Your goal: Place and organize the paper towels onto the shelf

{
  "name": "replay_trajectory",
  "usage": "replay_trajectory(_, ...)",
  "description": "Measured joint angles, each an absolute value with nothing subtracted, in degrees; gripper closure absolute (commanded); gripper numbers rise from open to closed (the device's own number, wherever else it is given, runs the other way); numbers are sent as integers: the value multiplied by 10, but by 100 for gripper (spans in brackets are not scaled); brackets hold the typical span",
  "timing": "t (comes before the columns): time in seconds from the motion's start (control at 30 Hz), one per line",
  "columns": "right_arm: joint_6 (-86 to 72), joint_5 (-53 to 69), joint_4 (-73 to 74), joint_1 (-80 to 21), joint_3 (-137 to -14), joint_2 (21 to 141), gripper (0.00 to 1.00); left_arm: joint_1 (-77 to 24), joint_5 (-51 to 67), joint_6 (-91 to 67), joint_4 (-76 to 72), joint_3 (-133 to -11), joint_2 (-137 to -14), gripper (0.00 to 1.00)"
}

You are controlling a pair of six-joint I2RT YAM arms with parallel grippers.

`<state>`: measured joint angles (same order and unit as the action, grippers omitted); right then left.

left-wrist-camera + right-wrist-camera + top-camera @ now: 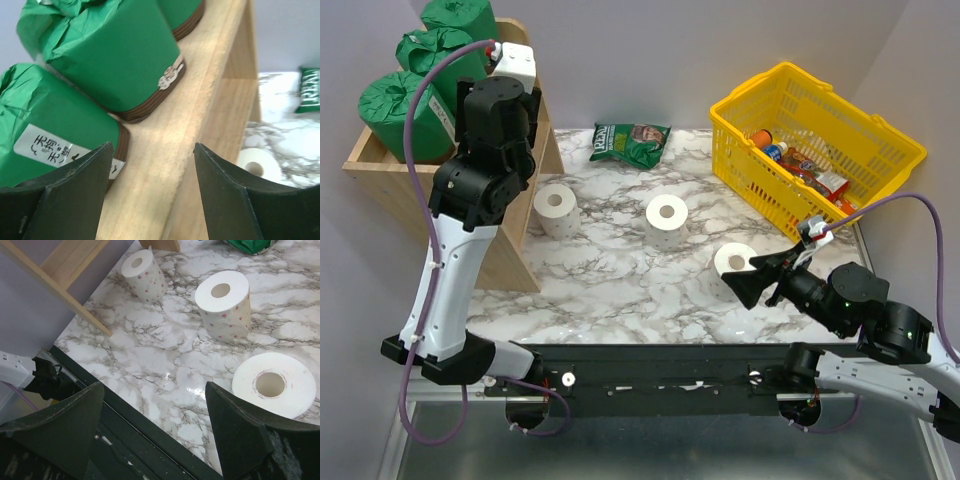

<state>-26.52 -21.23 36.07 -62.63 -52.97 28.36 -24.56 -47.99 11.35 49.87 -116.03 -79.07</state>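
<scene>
Three green wrapped paper towels [408, 112] stand in row in top tray of shelf [375, 172]. Three white paper towels [667, 221] stand on end on tabletop [610, 275], all right of shelf in top view: one just beside shelf side panel, one farther, one farthest. Left end effector [150, 170] above shelf tray, fingers apart, holds nothing. Right end effector [154, 410] well apart from shelf, fingers apart, empty
</scene>
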Motion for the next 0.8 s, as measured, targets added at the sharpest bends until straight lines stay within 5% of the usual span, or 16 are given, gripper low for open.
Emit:
replay_trajectory(0.4, -282, -209, 359, -626, -530, 306, 9, -289, -205, 49, 468, -1128, -762, 16)
replay_trajectory(0.8, -303, -211, 382, -626, -529, 250, 9, -445, -159, 47, 396, -1012, -961, 13)
